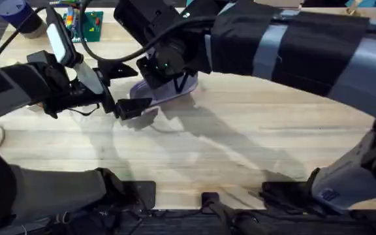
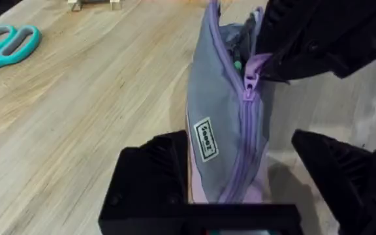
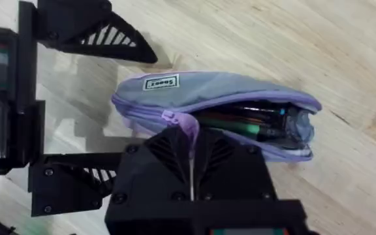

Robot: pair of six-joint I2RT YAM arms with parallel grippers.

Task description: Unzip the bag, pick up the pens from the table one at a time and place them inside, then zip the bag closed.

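Right gripper pinched shut on the lilac zipper pull, fingers together over the tab at the partly open mouth. Left gripper spread wide around the closed end of the bag, one finger each side of the fabric; contact on the near side, other side apart from the cloth, so bracing more than clamping.

Bag held up off the table at about 11 o'clock from table centre in the overhead, under both wrists. Zipper closed along roughly half its length from the label end, open at the far end; pens inside, tips bunched at the open end. Teal scissors well apart on the wood, at 10 o'clock from the bag in the left wrist view.

Step judged: zipping closed, about midway. To do well: close left fingers firmly on the bag end for counter-tension, pull tab straight along the teeth line away from the left gripper, keep the pull level to avoid tilting the pouch. Risk: pen tips or fabric lip snagging in the slider near the open end; slow down there.
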